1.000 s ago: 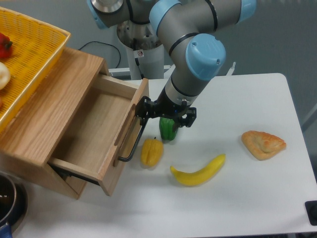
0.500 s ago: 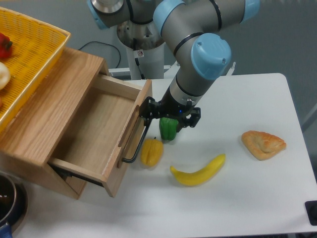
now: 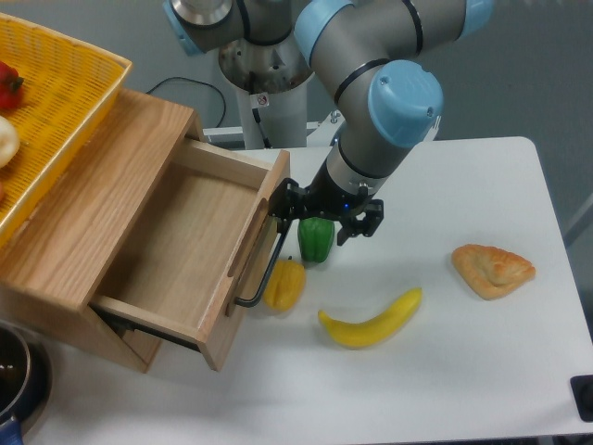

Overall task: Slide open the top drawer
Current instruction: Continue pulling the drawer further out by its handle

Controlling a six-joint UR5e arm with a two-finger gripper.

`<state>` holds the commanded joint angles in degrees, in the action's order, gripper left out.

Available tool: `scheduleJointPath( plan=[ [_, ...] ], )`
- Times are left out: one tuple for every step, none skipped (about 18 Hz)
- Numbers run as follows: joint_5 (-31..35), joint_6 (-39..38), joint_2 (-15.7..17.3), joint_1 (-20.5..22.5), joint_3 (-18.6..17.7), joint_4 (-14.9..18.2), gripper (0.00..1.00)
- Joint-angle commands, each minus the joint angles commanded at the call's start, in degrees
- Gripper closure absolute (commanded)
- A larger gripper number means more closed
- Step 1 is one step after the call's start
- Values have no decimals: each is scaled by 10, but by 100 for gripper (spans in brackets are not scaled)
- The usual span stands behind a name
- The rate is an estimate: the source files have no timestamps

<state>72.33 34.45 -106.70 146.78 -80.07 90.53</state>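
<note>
Just ahead of the open top drawer (image 3: 190,250) front, a yellow bell pepper (image 3: 284,284) sits against the black bar handle (image 3: 262,274), with a green bell pepper (image 3: 316,239) just above it under the gripper (image 3: 324,215). Centre frame a banana (image 3: 371,320) lies across the white table (image 3: 463,371), and a pastry (image 3: 492,269) sits at mid right. Bare tabletop runs along the bottom and upper right.

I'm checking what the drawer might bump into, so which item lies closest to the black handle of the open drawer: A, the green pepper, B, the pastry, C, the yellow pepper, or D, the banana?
C: the yellow pepper lies right beside the lower end of the black handle of the top drawer, while the green pepper, banana and pastry lie farther right.
</note>
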Motion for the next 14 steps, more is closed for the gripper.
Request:
scheduleJointPath(
  plan=[
    [0, 0, -2, 0, 0, 0, 0],
    [0, 0, -3, 0, 2, 0, 0],
    [0, 0, -4, 1, 4, 0, 0],
    [1, 0, -4, 1, 5, 1, 0],
    [1, 0, -4, 2, 5, 1, 0],
    [1, 0, -4, 5, 5, 1, 0],
    [1, 1, -5, 7, 6, 1, 0],
    [1, 1, -5, 7, 7, 1, 0],
    [1, 1, -6, 8, 9, 1, 0],
    [1, 1, -9, 9, 11, 1, 0],
    [4, 1, -9, 11, 13, 2, 0],
    [10, 1, -10, 12, 14, 3, 0],
    [12, 1, -11, 12, 16, 4, 0],
    [13, 2, -13, 13, 18, 4, 0]
  ],
)
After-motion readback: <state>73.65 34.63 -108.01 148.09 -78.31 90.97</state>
